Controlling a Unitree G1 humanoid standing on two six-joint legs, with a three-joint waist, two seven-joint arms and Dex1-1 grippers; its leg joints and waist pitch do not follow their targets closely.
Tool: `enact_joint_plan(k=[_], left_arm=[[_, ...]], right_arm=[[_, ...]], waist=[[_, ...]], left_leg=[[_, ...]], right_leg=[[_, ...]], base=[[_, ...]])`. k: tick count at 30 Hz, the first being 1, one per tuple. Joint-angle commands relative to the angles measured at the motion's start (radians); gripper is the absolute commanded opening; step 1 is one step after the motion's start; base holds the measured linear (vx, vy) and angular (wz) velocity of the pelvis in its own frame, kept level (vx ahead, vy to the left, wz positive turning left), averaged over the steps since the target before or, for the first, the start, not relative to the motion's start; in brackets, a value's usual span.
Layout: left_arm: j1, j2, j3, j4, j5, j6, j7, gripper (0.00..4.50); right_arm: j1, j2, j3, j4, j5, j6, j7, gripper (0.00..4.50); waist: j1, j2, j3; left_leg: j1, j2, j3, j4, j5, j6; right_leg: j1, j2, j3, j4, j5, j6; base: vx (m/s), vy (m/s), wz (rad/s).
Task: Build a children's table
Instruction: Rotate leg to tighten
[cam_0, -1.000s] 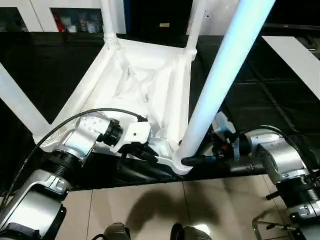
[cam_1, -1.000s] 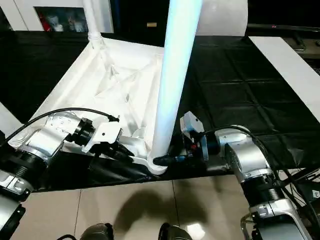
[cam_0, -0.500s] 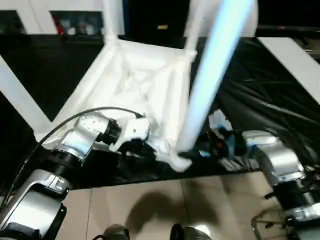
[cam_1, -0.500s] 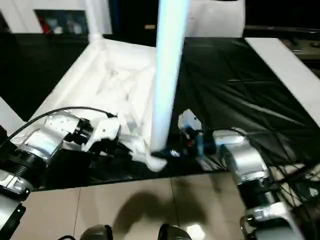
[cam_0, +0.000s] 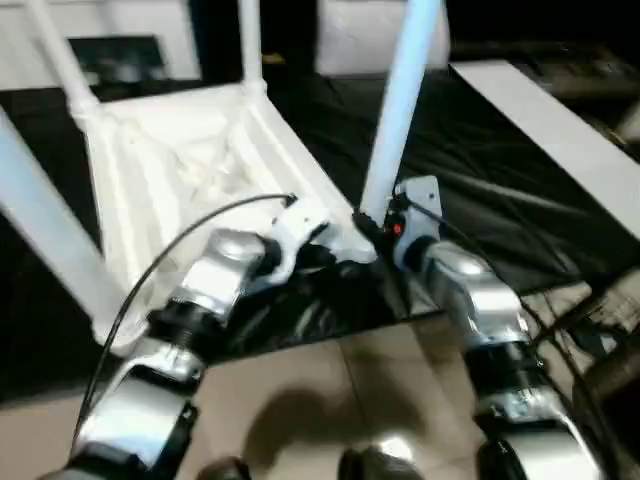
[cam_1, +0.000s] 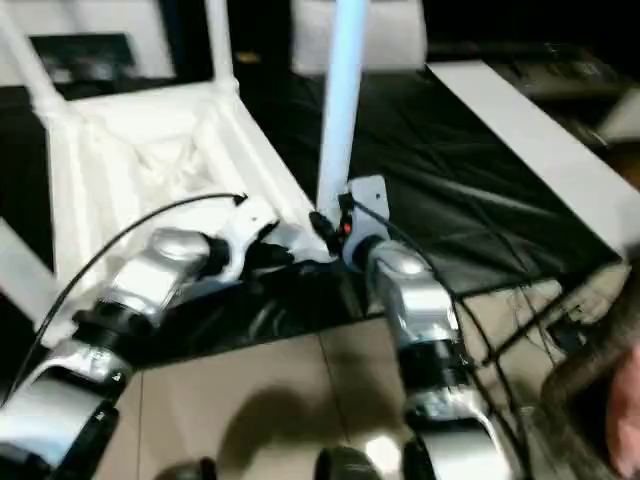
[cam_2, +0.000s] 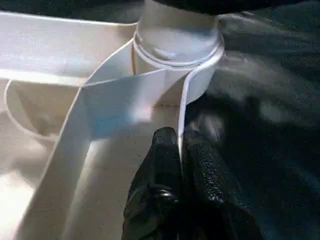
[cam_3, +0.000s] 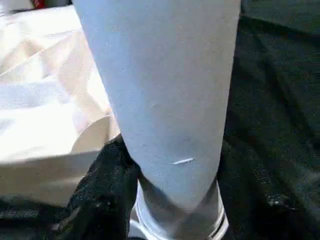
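The children's table (cam_0: 190, 160) lies upside down on a black cloth, white, with its ribbed underside up. Legs rise from its corners. The nearest leg (cam_0: 400, 110) stands in the corner socket (cam_2: 175, 45) closest to me. My left gripper (cam_2: 179, 142) is shut on the thin rim of the table top just beside that socket. My right gripper (cam_0: 372, 232) is closed around the base of the nearest leg (cam_3: 165, 100), one black finger (cam_3: 107, 185) pressed against its side. Two far legs (cam_0: 250, 40) and one at the left (cam_0: 40, 230) stand up as well.
The black cloth (cam_0: 480, 170) ends at a front edge, with beige floor tiles (cam_0: 330, 400) below it. A long white board (cam_0: 540, 120) lies on the cloth at the right. A white cabinet (cam_0: 110, 50) stands behind the table.
The whole picture has swung and tilted, so the camera moved. Both grippers keep their places at the near corner: left on the rim, right at the leg's base.
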Motion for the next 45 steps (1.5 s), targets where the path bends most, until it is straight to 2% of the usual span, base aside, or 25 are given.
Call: enact_joint_plan(k=[1, 2, 3, 4, 5, 6, 7, 8, 9, 11, 12, 13, 15, 17, 19, 22, 25, 30, 35, 36, 38, 40, 45], left_arm=[[-0.022, -0.053, -0.011, -0.004, -0.012, 0.01, 0.073, 0.0], [-0.02, -0.052, -0.013, -0.008, -0.011, 0.009, 0.07, 0.0], [-0.02, -0.051, -0.014, -0.009, -0.01, 0.008, 0.069, 0.0], [-0.013, -0.037, -0.027, -0.018, -0.004, -0.003, 0.051, 0.0], [-0.001, -0.011, -0.048, -0.029, 0.003, -0.031, 0.015, 0.0], [0.005, 0.004, -0.056, -0.036, 0.005, -0.041, -0.005, 0.0], [0.008, 0.012, -0.06, -0.04, 0.005, -0.044, -0.016, 0.0], [0.015, 0.026, -0.063, -0.047, 0.003, -0.043, -0.034, 0.0], [0.015, 0.026, -0.063, -0.047, 0.003, -0.043, -0.034, 0.0], [0.028, 0.051, -0.072, -0.061, 0.002, -0.065, -0.083, 0.0], [0.035, 0.064, -0.078, -0.069, 0.002, -0.078, -0.115, 0.0], [0.035, 0.064, -0.078, -0.069, 0.002, -0.078, -0.115, 0.0], [0.041, 0.074, -0.083, -0.073, 0.001, -0.095, -0.142, 0.0], [0.061, 0.117, -0.118, -0.083, -0.013, -0.172, -0.248, 0.0], [0.069, 0.138, -0.134, -0.086, -0.023, -0.19, -0.296, 0.0], [0.081, 0.195, -0.177, -0.079, -0.023, -0.284, -0.424, 0.0], [0.08, 0.227, -0.196, -0.064, -0.016, -0.342, -0.497, 0.0], [0.081, 0.253, -0.214, -0.065, -0.032, -0.382, -0.588, 0.0], [0.087, 0.291, -0.254, -0.085, -0.045, -0.422, -0.699, 0.0], [0.085, 0.296, -0.26, -0.08, -0.041, -0.439, -0.72, 0.0], [0.083, 0.299, -0.264, -0.076, -0.037, -0.449, -0.727, 0.0], [0.08, 0.303, -0.268, -0.069, -0.028, -0.465, -0.735, 0.0], [0.069, 0.306, -0.272, -0.053, -0.02, -0.485, -0.755, 0.0]], right_arm=[[0.018, 0.078, 0.089, 0.032, 0.034, 0.034, 0.049, 2.67], [0.02, 0.075, 0.092, 0.029, 0.033, 0.026, 0.057, 2.67], [0.021, 0.074, 0.092, 0.028, 0.033, 0.024, 0.059, 2.67], [0.032, 0.063, 0.094, 0.017, 0.032, 0.005, 0.079, 2.67], [0.051, 0.04, 0.093, -0.003, 0.036, -0.019, 0.114, 2.83], [0.064, 0.022, 0.09, -0.019, 0.04, -0.027, 0.132, 3.12], [0.071, 0.012, 0.087, -0.029, 0.042, -0.03, 0.142, 3.15], [0.084, -0.012, 0.089, -0.047, 0.046, -0.037, 0.173, 3.15], [0.084, -0.012, 0.089, -0.047, 0.046, -0.037, 0.173, 3.32], [0.104, -0.054, 0.094, -0.076, 0.054, -0.054, 0.233, 3.56], [0.114, -0.077, 0.095, -0.088, 0.062, -0.064, 0.268, 3.6], [0.114, -0.077, 0.095, -0.088, 0.062, -0.064, 0.268, 3.65], [0.119, -0.094, 0.094, -0.096, 0.066, -0.069, 0.29, 3.92], [0.134, -0.153, 0.091, -0.117, 0.09, -0.083, 0.394, 4.01], [0.141, -0.188, 0.099, -0.127, 0.097, -0.099, 0.46, 4.12], [0.156, -0.296, 0.147, -0.156, 0.116, -0.118, 0.651, 4.45], [0.161, -0.365, 0.184, -0.169, 0.126, -0.118, 0.771, 4.45], [0.158, -0.412, 0.212, -0.156, 0.121, -0.156, 0.866, 4.45], [0.144, -0.454, 0.235, -0.137, 0.153, -0.178, 1.003, 4.45], [0.137, -0.463, 0.242, -0.13, 0.168, -0.181, 1.037, 4.09], [0.133, -0.465, 0.244, -0.125, 0.175, -0.183, 1.051, 4.05], [0.127, -0.468, 0.25, -0.117, 0.182, -0.179, 1.079, 3.79], [0.117, -0.478, 0.269, -0.114, 0.193, -0.175, 1.139, 3.32]], waist=[[0.028, 0.007, -0.064], [0.01, 0.004, -0.067], [0.002, 0.012, -0.079], [-0.005, 0.01, -0.078], [-0.008, 0.009, -0.075], [-0.006, 0.007, -0.074], [-0.005, 0.006, -0.077], [-0.004, 0.008, -0.078], [-0.003, 0.01, -0.078], [-0.001, 0.013, -0.082], [0.0, 0.012, -0.084], [0.0, 0.011, -0.084], [-0.001, 0.011, -0.083], [0.0, 0.011, -0.081], [0.002, 0.013, -0.08], [0.004, 0.013, -0.081], [0.009, 0.014, -0.081], [0.022, 0.012, -0.082], [0.028, 0.01, -0.083], [0.029, 0.011, -0.083], [0.029, 0.007, -0.083], [0.03, 0.007, -0.083], [0.034, 0.006, -0.084]], left_leg=[[-0.043, 0.024, -0.029, -0.07, -0.047, -0.001], [-0.016, 0.032, -0.024, -0.1, -0.089, 0.009], [-0.001, 0.046, -0.019, -0.103, -0.083, 0.019], [-0.006, 0.049, -0.013, -0.106, -0.077, 0.043], [-0.01, 0.049, -0.011, -0.11, -0.105, 0.054], [-0.005, 0.046, -0.002, -0.108, -0.165, 0.059], [-0.008, 0.046, -0.002, -0.107, -0.162, 0.061], [-0.014, 0.047, 0.0, -0.107, -0.144, 0.065], [-0.014, 0.047, 0.001, -0.107, -0.137, 0.067], [-0.015, 0.05, 0.007, -0.101, -0.095, 0.075], [-0.023, 0.05, 0.009, -0.098, -0.064, 0.084], [-0.025, 0.05, 0.009, -0.097, -0.056, 0.087], [-0.025, 0.049, 0.012, -0.097, -0.061, 0.087], [-0.022, 0.051, 0.014, -0.098, -0.077, 0.083], [-0.021, 0.055, 0.012, -0.099, -0.091, 0.084], [-0.015, 0.059, 0.017, -0.098, -0.091, 0.083], [-0.012, 0.063, 0.022, -0.098, -0.095, 0.1], [-0.011, 0.066, 0.026, -0.098, -0.085, 0.084], [-0.015, 0.066, 0.027, -0.095, -0.071, 0.097], [-0.014, 0.067, 0.027, -0.095, -0.074, 0.098], [-0.014, 0.068, 0.028, -0.095, -0.084, 0.094], [-0.014, 0.067, 0.028, -0.095, -0.088, 0.087], [-0.014, 0.068, 0.028, -0.094, -0.075, 0.088]], right_leg=[[0.082, -0.13, 0.086, -0.163, -0.791, 0.012], [0.047, -0.063, 0.061, -0.138, -0.533, -0.034], [0.046, -0.052, 0.063, -0.117, -0.277, -0.117], [0.053, -0.05, 0.063, -0.107, -0.14, -0.184], [0.055, -0.049, 0.061, -0.112, -0.168, -0.195], [0.05, -0.055, 0.063, -0.127, -0.266, -0.197], [0.053, -0.058, 0.064, -0.127, -0.277, -0.199], [0.054, -0.06, 0.065, -0.127, -0.273, -0.199], [0.053, -0.059, 0.066, -0.128, -0.268, -0.198], [0.053, -0.06, 0.066, -0.12, -0.199, -0.218], [0.059, -0.06, 0.066, -0.115, -0.15, -0.227], [0.06, -0.058, 0.066, -0.113, -0.134, -0.23], [0.059, -0.056, 0.064, -0.114, -0.131, -0.24], [0.057, -0.055, 0.063, -0.117, -0.157, -0.237], [0.058, -0.057, 0.063, -0.117, -0.166, -0.231], [0.053, -0.054, 0.063, -0.111, -0.13, -0.252], [0.053, -0.055, 0.064, -0.108, -0.107, -0.259], [0.053, -0.059, 0.064, -0.104, -0.113, -0.27], [0.056, -0.059, 0.063, -0.098, -0.086, -0.279], [0.055, -0.059, 0.062, -0.099, -0.093, -0.28], [0.054, -0.059, 0.061, -0.102, -0.119, -0.274], [0.054, -0.06, 0.061, -0.103, -0.141, -0.27], [0.054, -0.059, 0.061, -0.101, -0.13, -0.266]], base=[[0.109, 0.013, -0.12], [0.109, 0.013, -0.12], [0.0, 0.0, 0.0], [0.0, 0.0, 0.0], [0.0, 0.0, 0.0], [0.0, 0.0, 0.0], [0.0, 0.0, 0.0], [0.0, 0.0, 0.0], [0.0, 0.0, 0.0], [0.0, 0.0, 0.0], [0.0, 0.0, 0.0], [0.0, 0.0, 0.0], [0.0, 0.0, 0.0], [0.0, 0.0, 0.0], [0.0, 0.0, 0.0], [0.0, 0.0, 0.0], [0.0, 0.0, 0.0], [0.0, 0.0, 0.0], [0.0, 0.0, 0.0], [0.0, 0.0, 0.0], [0.0, 0.0, 0.0], [0.0, 0.0, 0.0], [0.0, 0.0, 0.0]])
